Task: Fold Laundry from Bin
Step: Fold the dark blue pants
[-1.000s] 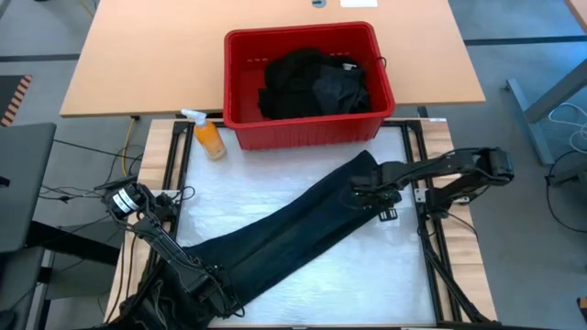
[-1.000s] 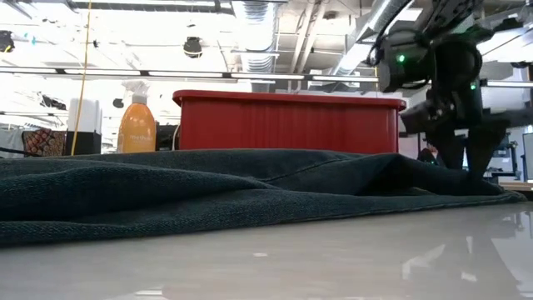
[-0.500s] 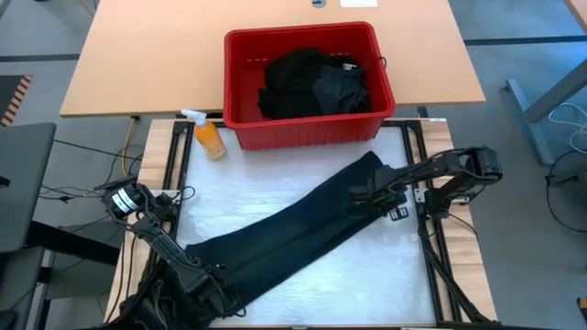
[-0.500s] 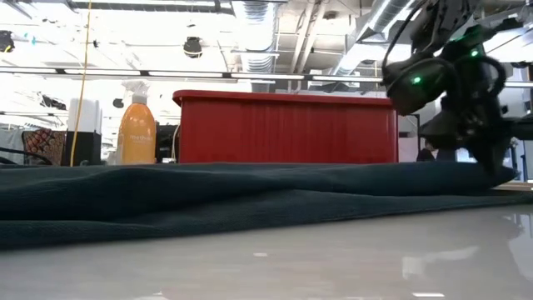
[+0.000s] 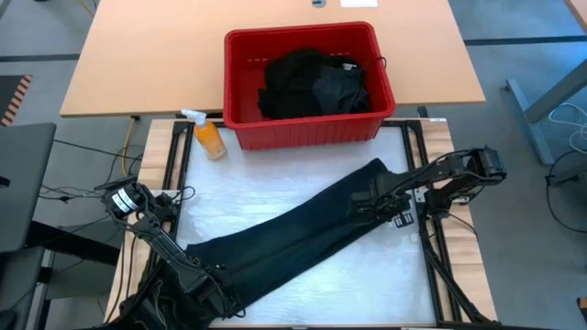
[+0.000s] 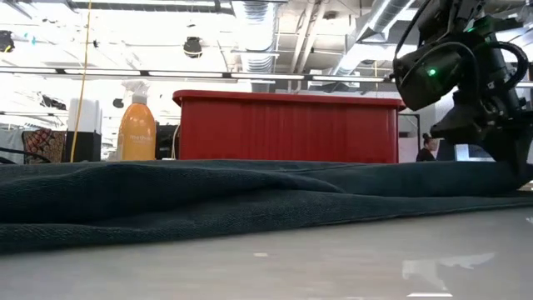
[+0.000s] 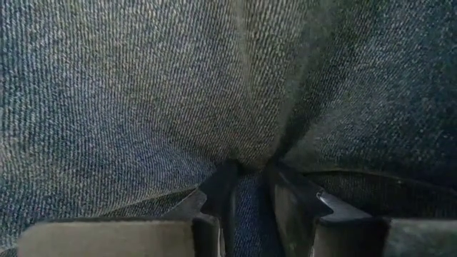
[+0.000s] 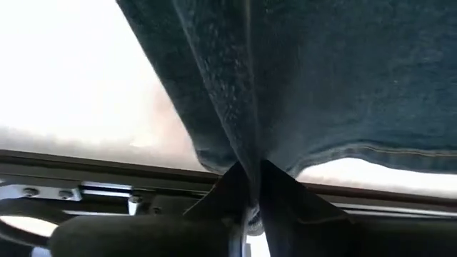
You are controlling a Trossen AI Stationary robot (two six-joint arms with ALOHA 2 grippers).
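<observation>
The right gripper (image 5: 367,194) is closed on the far end of a long dark garment (image 5: 293,234), its two fingers (image 8: 275,189) pinching a fold of the cloth at the hem, near the right edge of the white work surface (image 5: 367,275). At the other end, near the front left corner, the left gripper (image 5: 218,289) is likewise clamped on the same garment, with a ridge of the cloth squeezed between its fingers (image 7: 293,196). Between the two grippers the garment lies stretched in a diagonal band across the surface, low and nearly flat in the low view. Behind it, at the far edge of the work surface, stands the red bin (image 5: 240,55), with more dark laundry (image 5: 312,84) heaped inside. An orange spray bottle (image 5: 207,135) stands just beside the bin's front left corner. The bin rests partly on a wooden table (image 5: 138,55).
</observation>
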